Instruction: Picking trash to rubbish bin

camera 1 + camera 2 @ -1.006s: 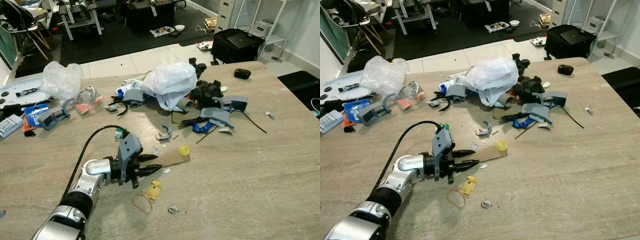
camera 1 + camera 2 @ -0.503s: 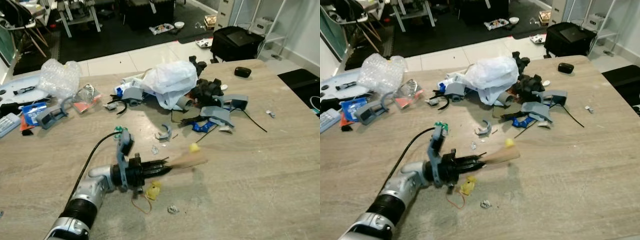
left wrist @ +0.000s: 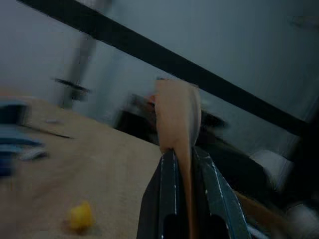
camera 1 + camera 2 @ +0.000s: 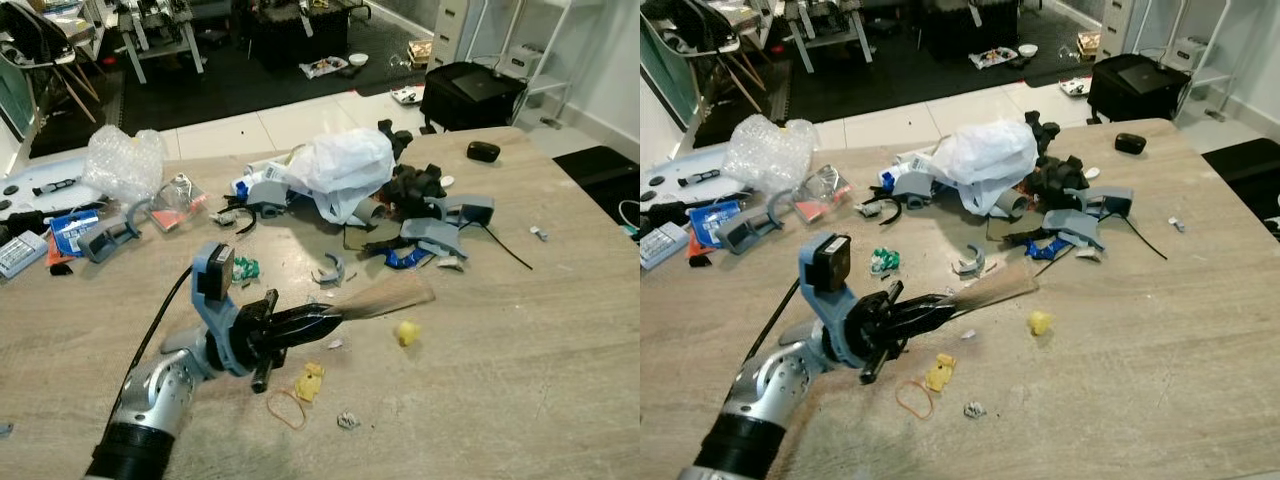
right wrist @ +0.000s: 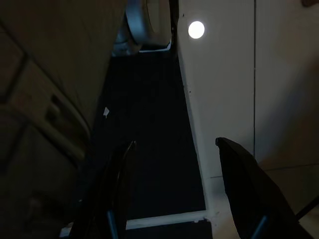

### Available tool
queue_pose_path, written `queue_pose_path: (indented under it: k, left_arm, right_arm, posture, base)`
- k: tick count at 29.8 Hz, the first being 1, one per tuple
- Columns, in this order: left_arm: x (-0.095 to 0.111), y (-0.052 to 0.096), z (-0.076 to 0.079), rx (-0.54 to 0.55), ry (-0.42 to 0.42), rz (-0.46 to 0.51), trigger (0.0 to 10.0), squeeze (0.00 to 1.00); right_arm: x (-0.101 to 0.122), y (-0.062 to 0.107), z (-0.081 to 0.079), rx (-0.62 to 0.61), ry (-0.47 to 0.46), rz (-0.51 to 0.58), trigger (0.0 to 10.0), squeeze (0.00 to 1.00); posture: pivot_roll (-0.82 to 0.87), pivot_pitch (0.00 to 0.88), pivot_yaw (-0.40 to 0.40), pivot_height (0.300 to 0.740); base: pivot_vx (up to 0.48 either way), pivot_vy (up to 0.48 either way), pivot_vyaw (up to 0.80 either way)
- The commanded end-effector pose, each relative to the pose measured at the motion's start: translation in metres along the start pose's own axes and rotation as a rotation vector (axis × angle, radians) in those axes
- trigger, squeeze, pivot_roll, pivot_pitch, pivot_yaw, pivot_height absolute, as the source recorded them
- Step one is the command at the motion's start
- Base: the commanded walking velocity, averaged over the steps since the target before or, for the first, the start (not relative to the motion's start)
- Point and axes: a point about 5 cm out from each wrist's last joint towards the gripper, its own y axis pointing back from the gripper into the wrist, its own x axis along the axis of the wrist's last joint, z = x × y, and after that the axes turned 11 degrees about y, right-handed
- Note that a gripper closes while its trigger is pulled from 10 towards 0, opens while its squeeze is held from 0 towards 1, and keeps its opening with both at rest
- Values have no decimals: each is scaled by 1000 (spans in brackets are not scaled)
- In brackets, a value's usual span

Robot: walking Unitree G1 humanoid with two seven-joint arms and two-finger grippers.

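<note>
Cardboard strip pinched and held up off the tabletop

A thin, flat tan cardboard strip [image 4: 385,297] is held pinched at one end by the left claw [image 4: 318,318], jaws pressed together on it, with the rest sticking out clear above the pale wood-grain tabletop [image 4: 520,340]. It's judged to be light and fairly stiff but bendy, so a grip further in from the end would probably wobble less. A small yellow lumpy blob [image 4: 405,332] is lying loose on the tabletop just beside the strip's far end, and a crumpled yellow scrap [image 4: 309,380] and an orange rubber band [image 4: 284,407] are sitting near the claw. The right claw [image 5: 174,199] is seen hanging spread apart over a dark floor, idle.
</note>
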Motion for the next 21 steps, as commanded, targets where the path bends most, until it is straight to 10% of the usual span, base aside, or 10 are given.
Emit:
queue_pose_path:
  k: [1, 8, 21]
  left_arm:
    - [-7, -4, -1, 92, -25, 34, 10000, 0]
    - [-22, -14, 1, 175, 94, 226, 10000, 0]
    - [-25, -1, -1, 333, 96, 216, 10000, 0]
  right_arm:
    - [-7, 0, -5, 14, 6, -32, 10000, 0]
    - [0, -1, -4, 7, 11, -19, 10000, 0]
    - [19, -2, -3, 10, 60, 8, 10000, 0]
  posture:
    - [-170, 160, 102, 740]
    - [-148, 139, 87, 740]
    - [-109, 106, 61, 740]
  base:
    - [0, 0, 0]
    - [0, 0, 0]
    - [-308, 0, 0]
